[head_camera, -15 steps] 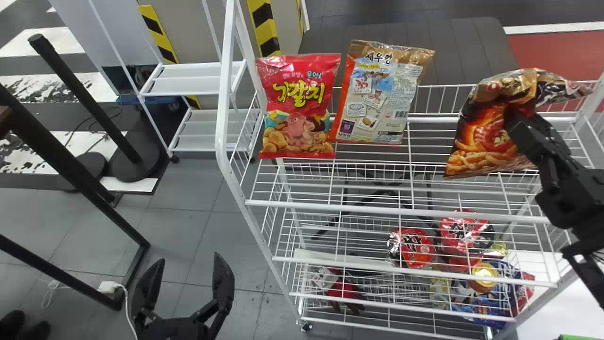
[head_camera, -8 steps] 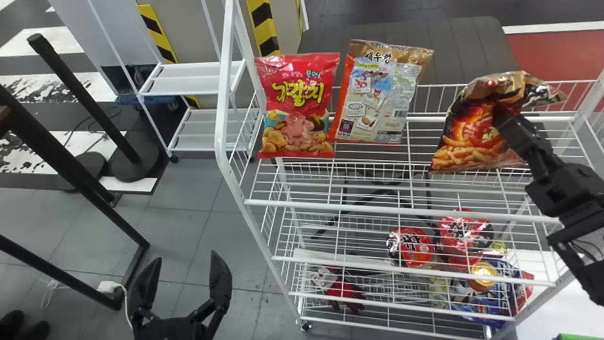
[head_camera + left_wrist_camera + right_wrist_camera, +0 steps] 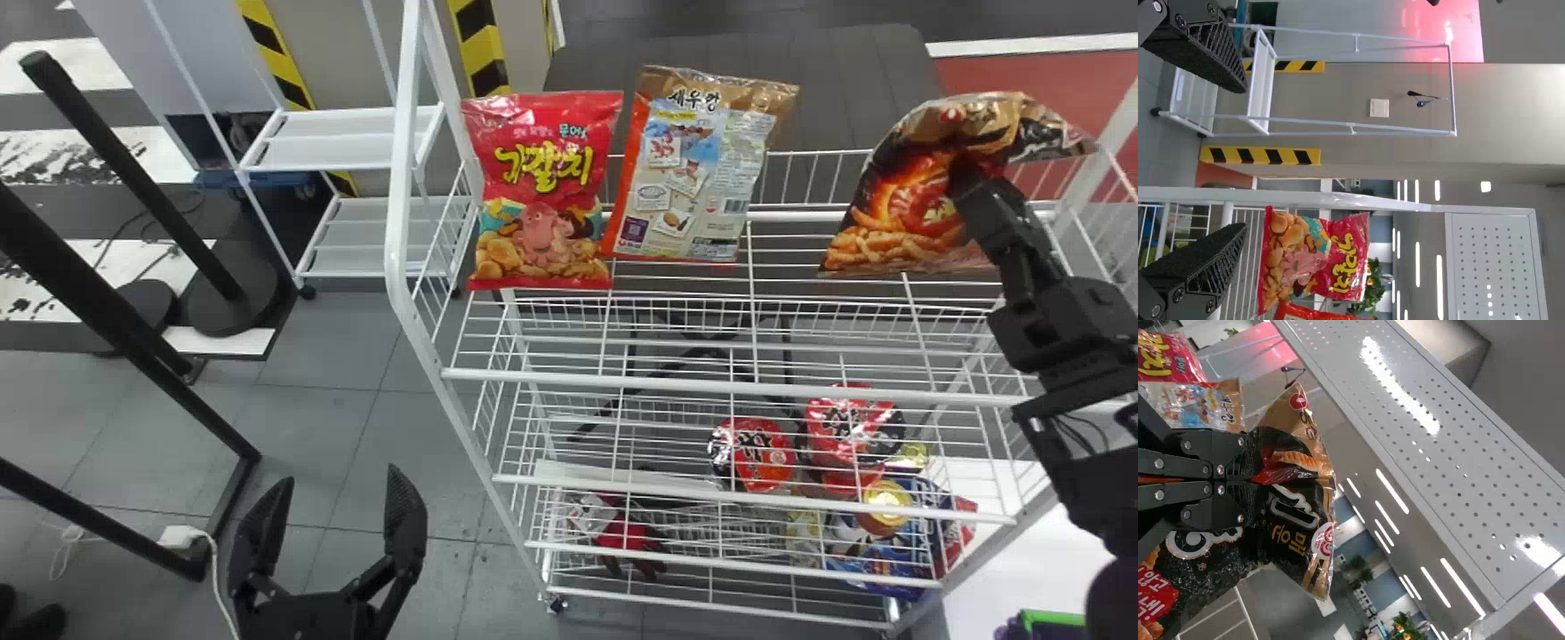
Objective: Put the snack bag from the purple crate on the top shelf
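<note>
Right claw (image 3: 978, 191) grips glossy black-and-orange plastic snack bag (image 3: 902, 200) at upper right, by white wire rack (image 3: 622, 380), left claw (image 3: 340, 476) open at lower left.

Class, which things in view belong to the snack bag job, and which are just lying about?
In the job:
right gripper
dark snack bag, pinched in it
rack's top shelf

Just lying about:
red snack bag
orange-and-tan bag
round red packs lower down
</note>
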Controlling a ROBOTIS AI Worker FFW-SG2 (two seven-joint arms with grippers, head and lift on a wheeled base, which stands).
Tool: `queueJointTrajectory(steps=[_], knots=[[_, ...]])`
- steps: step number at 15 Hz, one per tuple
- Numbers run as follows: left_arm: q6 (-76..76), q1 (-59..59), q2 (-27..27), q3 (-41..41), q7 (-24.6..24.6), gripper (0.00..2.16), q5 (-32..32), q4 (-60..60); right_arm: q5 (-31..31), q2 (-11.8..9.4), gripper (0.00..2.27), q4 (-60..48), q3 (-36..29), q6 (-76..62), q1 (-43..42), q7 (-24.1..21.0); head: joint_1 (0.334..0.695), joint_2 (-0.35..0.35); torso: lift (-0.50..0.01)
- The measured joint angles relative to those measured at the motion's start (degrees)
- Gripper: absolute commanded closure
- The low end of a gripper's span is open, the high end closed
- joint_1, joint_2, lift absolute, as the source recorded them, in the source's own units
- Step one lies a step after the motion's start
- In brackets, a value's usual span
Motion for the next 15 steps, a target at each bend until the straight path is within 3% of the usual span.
queueJointTrajectory(steps=[7, 11, 15], knots=[[-0.52, 0.57, 0.10, -0.04, -0.63, 0.09, 0.62, 0.04, -6.06, 0.00, 1.84, 12.01, 2.00, -3.07, -7.01, -0.30, 0.695, 0.124, 0.000], [-1.01, 0.59, 0.35, 0.31, -0.80, 0.09, 0.62, 0.52, -5.36, 0.00, 1.84, 17.71, 6.22, -9.93, -11.23, -0.80, 0.695, 0.148, 0.000], [-1.88, 0.76, 0.89, 0.80, -0.97, 0.09, 0.62, 1.07, -1.20, 0.00, 1.84, 23.64, 10.41, -20.10, -14.65, -4.68, 0.695, 0.166, 0.000]])
